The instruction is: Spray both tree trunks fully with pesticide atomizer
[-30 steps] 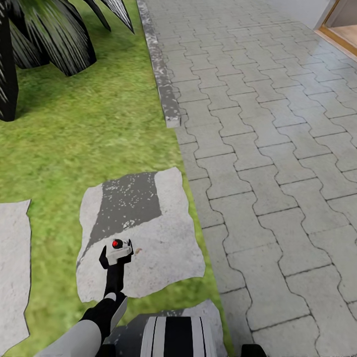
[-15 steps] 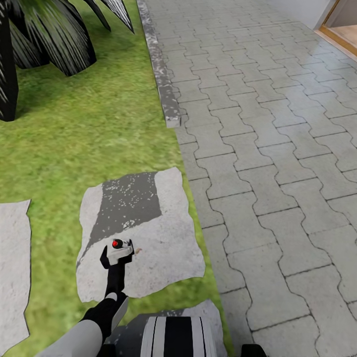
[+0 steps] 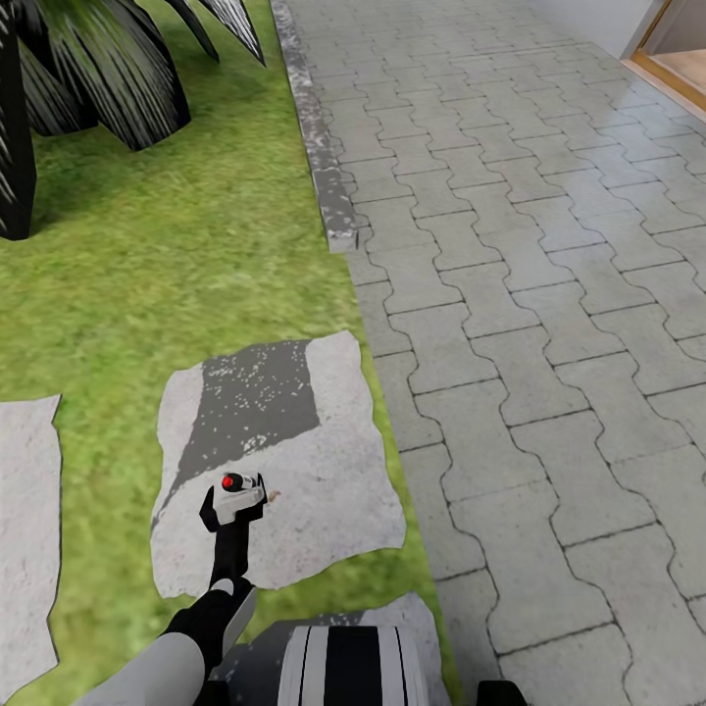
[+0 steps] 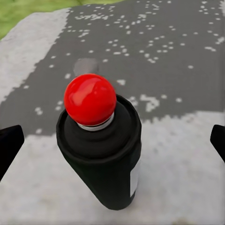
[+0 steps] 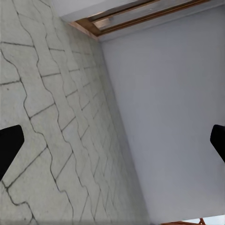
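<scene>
- Head view: the black left gripper (image 3: 231, 502) hung at about 7 o'clock over a pale, dark-stained stepping stone (image 3: 324, 490) in the green lawn (image 3: 186, 275); the dark pesticide atomizer with a red knob (image 3: 232, 482) sat between its fingers.
- Left wrist view: the atomizer (image 4: 101, 152) stood upright on the stone (image 4: 187, 178) — fingertips spread wide at both edges, jaws released, not touching it.
- Right wrist view: the right gripper (image 5: 112, 145) was spread wide, holding nothing, before grey interlocking pavers (image 5: 42, 126) and a white wall (image 5: 173, 117).
</scene>
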